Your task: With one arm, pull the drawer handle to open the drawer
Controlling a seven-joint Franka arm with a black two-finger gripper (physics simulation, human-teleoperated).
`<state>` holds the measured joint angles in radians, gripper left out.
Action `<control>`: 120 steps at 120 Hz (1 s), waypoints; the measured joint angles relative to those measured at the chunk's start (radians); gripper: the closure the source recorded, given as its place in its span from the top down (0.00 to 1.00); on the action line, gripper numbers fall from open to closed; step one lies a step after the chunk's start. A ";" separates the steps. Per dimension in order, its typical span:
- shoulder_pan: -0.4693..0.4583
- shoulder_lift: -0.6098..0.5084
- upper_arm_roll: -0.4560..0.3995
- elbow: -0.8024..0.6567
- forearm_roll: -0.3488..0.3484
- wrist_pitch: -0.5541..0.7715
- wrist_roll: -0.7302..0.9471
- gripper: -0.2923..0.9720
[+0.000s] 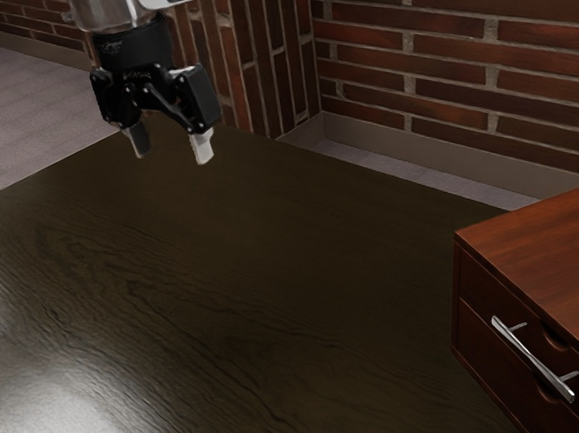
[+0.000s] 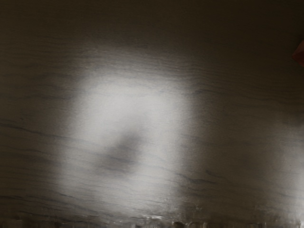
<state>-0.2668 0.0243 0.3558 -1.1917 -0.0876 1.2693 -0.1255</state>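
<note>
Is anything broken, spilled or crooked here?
No, nothing stands out. The cabinet stands straight, its drawer looks shut, and the silver handle sits straight on it. The gripper hangs open above the dark table, far from the handle. The bright patch in the wrist view is only light on the table.

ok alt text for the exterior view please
A black two-finger gripper hangs open over a dark wooden table at the view's upper left, far from a reddish drawer unit at the right edge. Its silver handle is untouched; a brick wall stands behind.
</note>
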 joint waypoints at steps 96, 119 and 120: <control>-0.211 -0.375 -0.203 -0.773 0.087 0.179 -0.884 0.77; -0.222 -0.370 -0.249 -0.793 0.118 0.265 -1.072 0.77; -0.223 -0.369 -0.249 -0.791 0.118 0.267 -1.079 0.77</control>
<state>-0.4897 -0.3443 0.1066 -1.9824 0.0307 1.5367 -1.2045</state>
